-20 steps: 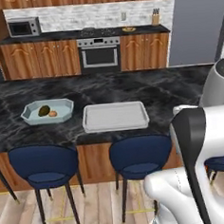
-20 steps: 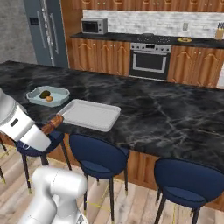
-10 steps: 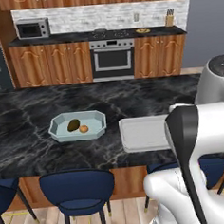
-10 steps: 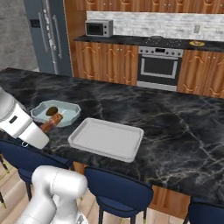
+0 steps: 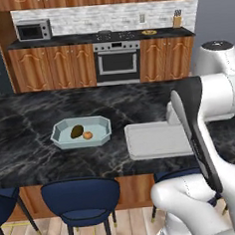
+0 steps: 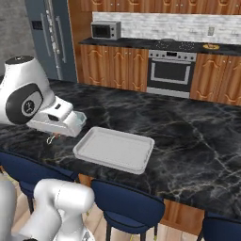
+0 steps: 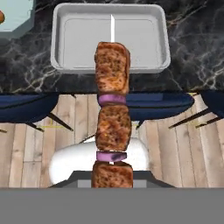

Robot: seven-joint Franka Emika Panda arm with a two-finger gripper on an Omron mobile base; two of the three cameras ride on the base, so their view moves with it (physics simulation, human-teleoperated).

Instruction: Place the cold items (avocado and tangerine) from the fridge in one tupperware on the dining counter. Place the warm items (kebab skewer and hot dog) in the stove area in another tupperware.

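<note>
Left base view: octagonal tupperware [image 5: 81, 134] on dark dining counter [image 5: 30, 121], holding avocado [image 5: 77, 131] and tangerine [image 5: 87, 135]. Rectangular tupperware [image 5: 154, 140] just right of it, partly behind arm.

Right base view: rectangular tupperware [image 6: 114, 149] near counter's front edge; blue stools [image 6: 128, 207] below edge; stove [image 6: 168, 71] on far wall behind counter.

Hand view: kebab skewer [image 7: 112, 118] rises from bottom, clamped in closed claw [image 7: 112, 183], its tip over far part of rectangular tupperware [image 7: 65, 37]; corner of octagonal tupperware [image 7: 17, 17] beside it.
</note>
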